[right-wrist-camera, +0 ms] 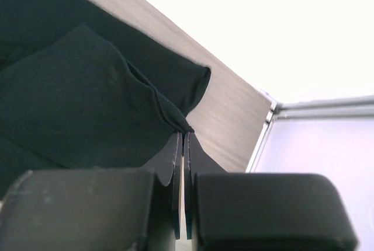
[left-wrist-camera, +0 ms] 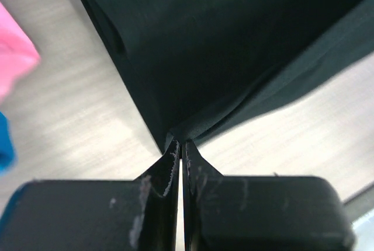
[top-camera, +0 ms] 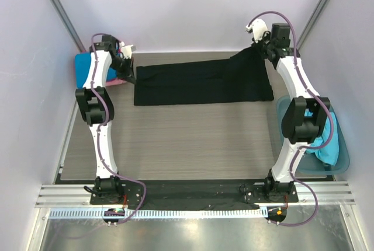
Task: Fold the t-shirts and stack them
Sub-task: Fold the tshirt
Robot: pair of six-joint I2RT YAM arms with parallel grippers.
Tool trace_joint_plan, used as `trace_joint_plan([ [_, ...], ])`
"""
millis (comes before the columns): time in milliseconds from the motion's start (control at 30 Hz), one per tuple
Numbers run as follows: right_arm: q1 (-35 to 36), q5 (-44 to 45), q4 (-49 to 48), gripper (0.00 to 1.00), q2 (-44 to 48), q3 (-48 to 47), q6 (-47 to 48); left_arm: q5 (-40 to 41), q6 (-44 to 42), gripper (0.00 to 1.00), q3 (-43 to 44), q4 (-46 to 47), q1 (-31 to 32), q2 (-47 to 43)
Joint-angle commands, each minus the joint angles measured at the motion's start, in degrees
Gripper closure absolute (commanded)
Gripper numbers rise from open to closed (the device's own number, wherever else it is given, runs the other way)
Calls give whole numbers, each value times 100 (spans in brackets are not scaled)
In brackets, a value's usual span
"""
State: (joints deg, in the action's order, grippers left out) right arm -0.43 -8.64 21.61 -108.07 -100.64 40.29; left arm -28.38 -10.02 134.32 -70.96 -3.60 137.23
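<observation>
Two pairs of fingers are clenched on opposite ends of the large black cloth t-shirt (top-camera: 201, 82), which lies as a long band across the far part of the grey wood-grain surface (top-camera: 187, 140). The left arm's fingers (left-wrist-camera: 166, 172) pinch its left corner low, and the right arm's fingers (right-wrist-camera: 166, 169) hold its right corner raised. A clean fold likely needs both ends carried together at matching height, with the cloth taut so the edges meet squarely.

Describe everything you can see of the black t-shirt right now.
The black t-shirt is plain dark soft cloth, folded into a long band across the far side of the table. The left gripper pinches its left edge low; the right gripper pinches its right end, lifted and creased.
</observation>
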Motion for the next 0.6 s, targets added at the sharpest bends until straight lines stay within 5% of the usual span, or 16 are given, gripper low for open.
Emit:
trace_joint_plan([
  [0,-28,-67,-394,98,-319,-649,-100,297,-105,100,568,47,69,268],
  [167,-28,-41,-394,99,-1083,-1440,-180,500,-9,100,867,266,96,480],
  [267,-19,213,-412,96,-1670,-1897,-302,719,79,88,990,425,131,655],
  [300,-10,336,-455,90,-1856,-2028,-355,842,97,78,1060,434,157,700],
  [333,7,563,-455,67,-2023,-2369,-364,1061,132,74,1131,529,166,691],
  [367,25,1122,-473,61,-2155,-2555,-364,1176,167,72,1149,574,166,648],
  [467,43,1672,-517,53,-2315,-3136,-591,1510,176,63,1044,618,166,245],
  [567,34,1779,-517,51,-1745,-2673,-759,1458,-166,57,335,915,184,-622],
])
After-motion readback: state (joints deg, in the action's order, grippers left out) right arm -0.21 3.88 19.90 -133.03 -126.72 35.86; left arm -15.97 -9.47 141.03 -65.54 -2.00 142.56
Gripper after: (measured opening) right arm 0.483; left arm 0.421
